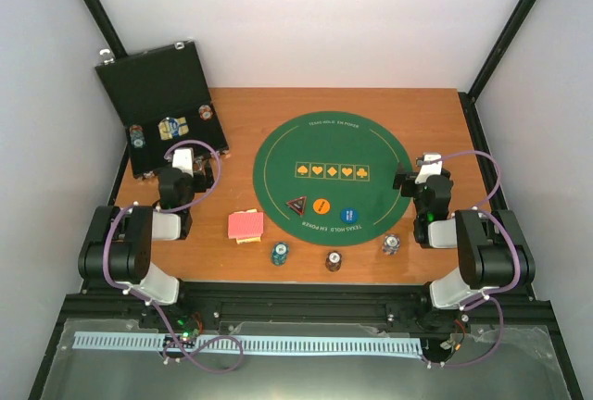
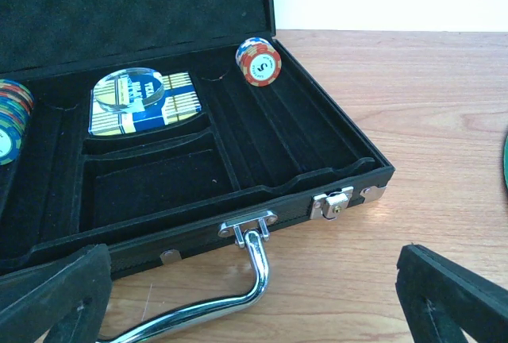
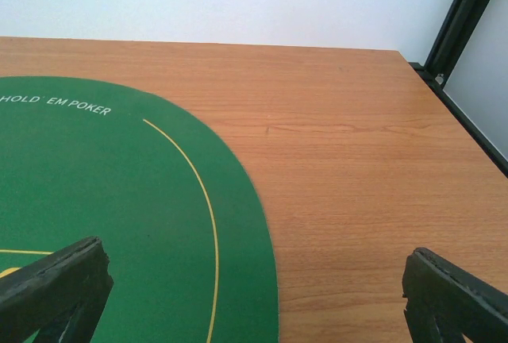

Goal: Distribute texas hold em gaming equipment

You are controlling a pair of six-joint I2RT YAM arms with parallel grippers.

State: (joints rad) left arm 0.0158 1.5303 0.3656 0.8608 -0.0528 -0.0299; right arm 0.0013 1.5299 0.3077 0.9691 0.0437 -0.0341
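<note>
The green poker mat (image 1: 332, 159) lies mid-table with a dark triangular marker (image 1: 296, 205), an orange button (image 1: 321, 206) and a blue button (image 1: 348, 216) on its near part. Just off its near edge stand a teal chip stack (image 1: 280, 254), a brown one (image 1: 334, 260) and a purple-white one (image 1: 391, 244). Red-backed cards (image 1: 246, 225) lie left of the mat. My left gripper (image 1: 193, 163) (image 2: 254, 311) is open, empty, facing the open black case (image 2: 333, 176). My right gripper (image 1: 422, 172) (image 3: 254, 303) is open, empty, over the mat's right edge (image 3: 238, 224).
The case (image 1: 153, 94) at the back left holds a red-white chip stack (image 2: 258, 61), mixed chips (image 2: 9, 117) and a blue card deck (image 2: 143, 105) under a clear disc. Its chrome handle (image 2: 250, 279) lies ahead of and below my left fingers. Black frame posts (image 3: 460, 17) border the table.
</note>
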